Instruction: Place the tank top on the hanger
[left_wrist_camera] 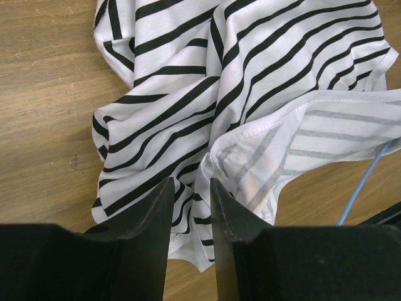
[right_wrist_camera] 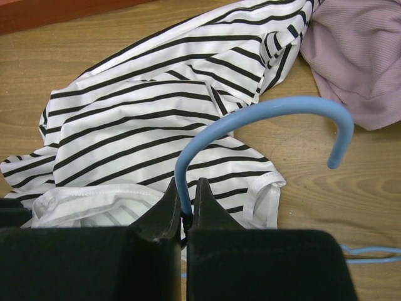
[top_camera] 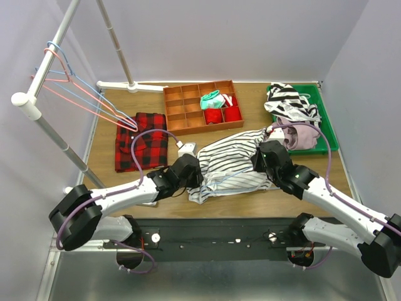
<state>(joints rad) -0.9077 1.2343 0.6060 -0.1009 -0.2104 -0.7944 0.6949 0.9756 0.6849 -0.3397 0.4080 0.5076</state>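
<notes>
On the wooden counter (left_wrist_camera: 50, 94), a crumpled white tank top with thin black stripes (top_camera: 229, 163) lies mid-surface. The right end effector (right_wrist_camera: 186, 188) clamps a light-blue wire hanger (right_wrist_camera: 276, 108) at its neck. The left end effector (left_wrist_camera: 191, 188) stands narrow over a fold, grip unclear.

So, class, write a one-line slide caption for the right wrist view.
Jaws shut on the light-blue hanger below its hook, with the striped tank top crumpled on the wooden table behind.

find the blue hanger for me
Right wrist view: the hanger is pinched by the right gripper, its hook over the table between the tank top and a pink garment.
</notes>
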